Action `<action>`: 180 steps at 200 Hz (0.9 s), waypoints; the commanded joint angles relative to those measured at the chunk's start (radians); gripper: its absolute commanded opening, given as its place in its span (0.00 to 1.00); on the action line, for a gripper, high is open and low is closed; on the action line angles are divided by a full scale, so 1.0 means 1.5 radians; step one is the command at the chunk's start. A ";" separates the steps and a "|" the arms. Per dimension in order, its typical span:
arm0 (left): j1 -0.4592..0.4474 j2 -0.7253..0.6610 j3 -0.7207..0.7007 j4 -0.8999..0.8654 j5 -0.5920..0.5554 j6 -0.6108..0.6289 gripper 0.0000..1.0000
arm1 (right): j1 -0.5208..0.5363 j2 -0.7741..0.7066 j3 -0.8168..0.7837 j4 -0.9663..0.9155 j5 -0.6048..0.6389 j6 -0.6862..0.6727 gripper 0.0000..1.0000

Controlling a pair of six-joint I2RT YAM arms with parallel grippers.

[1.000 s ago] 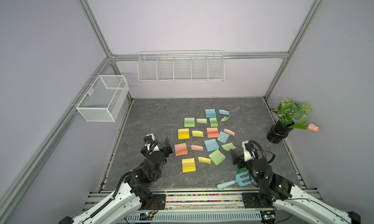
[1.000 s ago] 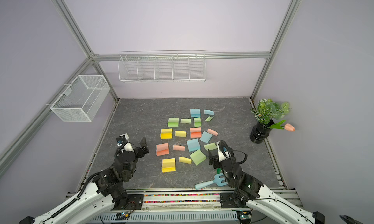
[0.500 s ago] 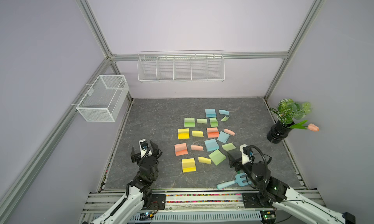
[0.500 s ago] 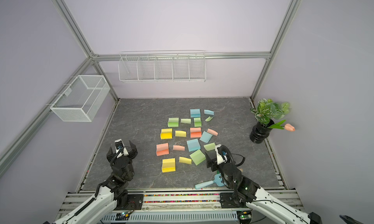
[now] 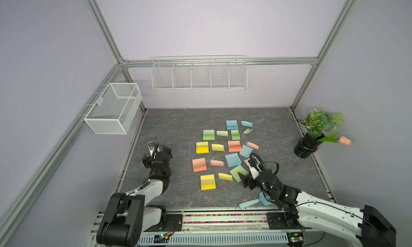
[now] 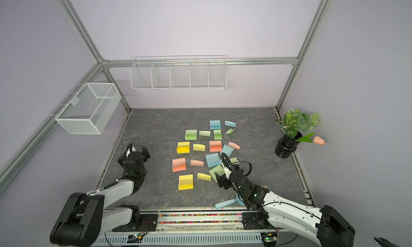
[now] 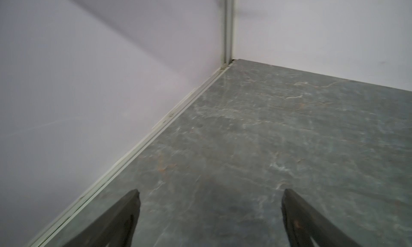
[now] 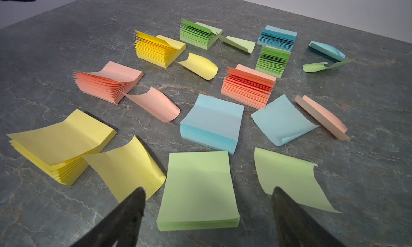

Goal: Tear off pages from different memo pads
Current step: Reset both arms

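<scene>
Space at the left edge of the worktop (image 5: 178,127) holds only the left hand (image 7: 210,196). Its jaws are spread wide over bare stone beside the wall, gripping nothing and well apart from the paper.

Toward the middle lie the memo pads (image 5: 202,147), nine blocks in yellow, salmon, blue and green, several fanned open at their free edge. Just beside each one rests a loose curled sheet of matching colour, so the pages (image 5: 217,147) also number nine in the right wrist view.

Further right, the right hand (image 8: 208,191) is poised by the nearest green pad (image 8: 198,190), jaws well open and empty. A green page (image 8: 287,176) lies free next to that pad. Under this arm a blue garden fork (image 5: 252,203) lies near the front edge, and a potted plant (image 5: 312,143) stands at the far right.

With one torn sheet per pad, the tearing looks complete or very nearly so. What may be left is drawing both arms clear, unless more sheets per pad are wanted.
</scene>
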 commanded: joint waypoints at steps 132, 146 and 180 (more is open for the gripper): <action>0.045 0.138 0.040 0.120 0.109 0.022 0.99 | -0.005 -0.208 -0.021 0.001 0.200 -0.089 0.89; 0.045 0.136 0.039 0.119 0.109 0.021 0.99 | -0.011 -0.231 -0.028 0.034 0.230 -0.130 0.89; 0.045 0.136 0.040 0.118 0.110 0.021 0.99 | -0.079 -0.179 0.003 0.066 0.256 -0.184 0.89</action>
